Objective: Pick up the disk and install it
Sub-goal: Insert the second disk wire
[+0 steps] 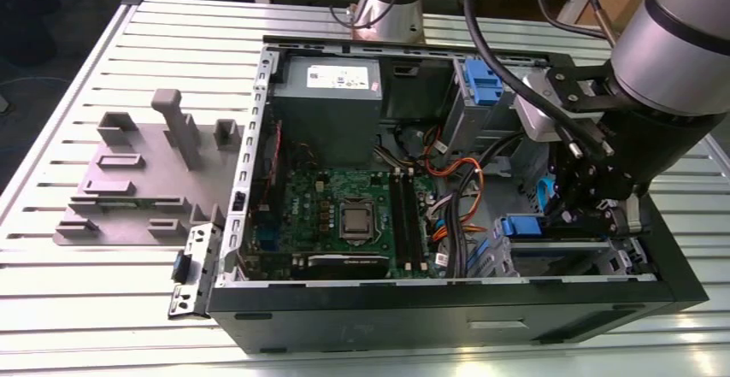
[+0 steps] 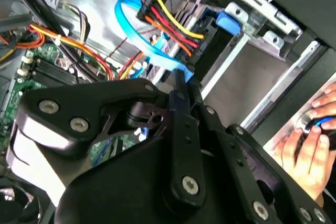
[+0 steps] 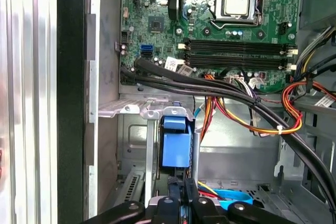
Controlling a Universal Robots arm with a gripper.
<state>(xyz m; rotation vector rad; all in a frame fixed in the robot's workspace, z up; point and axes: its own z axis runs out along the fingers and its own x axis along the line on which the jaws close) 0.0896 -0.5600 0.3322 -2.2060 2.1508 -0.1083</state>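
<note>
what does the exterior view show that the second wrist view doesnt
Exterior view alone: the whole open black computer case on the slatted white table, the grey boxy power supply, the grey moulded fixture block at the exterior view's left, and the silver robot arm.

Second wrist view alone: a close look at the curved blue flat cable, the red, yellow and black wire bundle, and a person's hand outside the case.

Both: the green motherboard and the black gripper.
</note>
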